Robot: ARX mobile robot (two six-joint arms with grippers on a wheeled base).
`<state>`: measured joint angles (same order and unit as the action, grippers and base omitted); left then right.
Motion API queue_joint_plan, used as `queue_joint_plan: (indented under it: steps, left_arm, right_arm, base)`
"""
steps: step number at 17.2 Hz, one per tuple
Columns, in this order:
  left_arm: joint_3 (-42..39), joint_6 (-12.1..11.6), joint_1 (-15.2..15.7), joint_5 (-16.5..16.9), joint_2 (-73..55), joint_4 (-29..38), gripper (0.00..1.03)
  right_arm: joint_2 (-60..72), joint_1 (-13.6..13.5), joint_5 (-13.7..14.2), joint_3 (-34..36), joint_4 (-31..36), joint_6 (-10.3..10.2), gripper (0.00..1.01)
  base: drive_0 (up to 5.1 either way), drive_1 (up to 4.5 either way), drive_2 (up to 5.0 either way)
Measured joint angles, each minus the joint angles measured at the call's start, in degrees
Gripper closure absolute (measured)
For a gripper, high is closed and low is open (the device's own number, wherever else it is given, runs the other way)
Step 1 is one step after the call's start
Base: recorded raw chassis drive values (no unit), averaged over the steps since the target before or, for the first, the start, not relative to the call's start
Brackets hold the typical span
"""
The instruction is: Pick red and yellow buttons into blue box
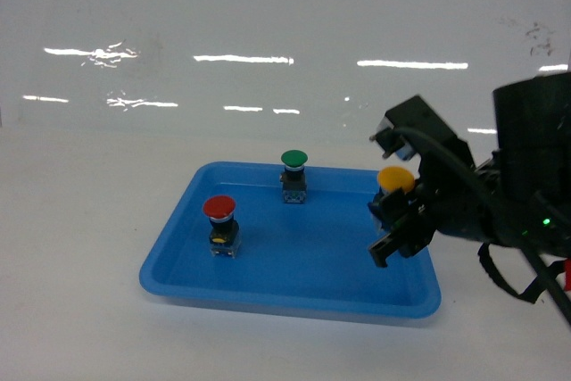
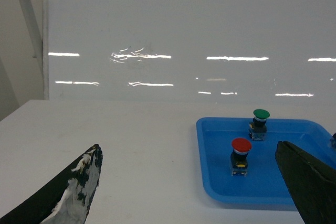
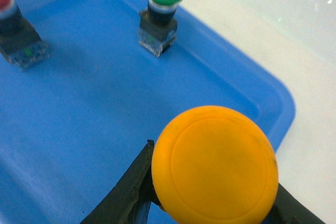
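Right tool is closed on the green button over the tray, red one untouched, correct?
No. The right tool grips the yellow button, not green; the right wrist view shows it. The green button and red button stand untouched in the tray.

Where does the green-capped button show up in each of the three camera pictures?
Head: green button at the tray's far side, upper centre.
Left wrist: right of centre, behind the red button.
Right wrist: top centre.
Shared landmark: the shallow blue tray.
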<state>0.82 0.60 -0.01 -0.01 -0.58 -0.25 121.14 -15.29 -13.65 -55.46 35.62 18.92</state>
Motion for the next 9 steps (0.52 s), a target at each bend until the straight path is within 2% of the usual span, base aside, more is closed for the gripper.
queue_joint_plan:
  steps: [4,8,9]
  left_arm:
    - [0.0,0.0,0.0,0.0,0.0,0.0,0.05]
    - [0.0,0.0,0.0,0.0,0.0,0.0,0.05]
    - [0.0,0.0,0.0,0.02,0.0,0.0,0.05]
  right_arm:
    - [-12.68,-0.07,-3.15,5.53,-0.39,-2.29,0.66]
    - [-26.03,-0.07,-4.17,12.83,-2.25,-2.56,0.66]
    - [-27.74,-0.07,-4.2,12.57,-1.36,-2.4,0.66]
  base:
    - [0.0,0.0,0.0]
    - [0.0,0.0,0.0]
    - [0.0,0.0,0.0]
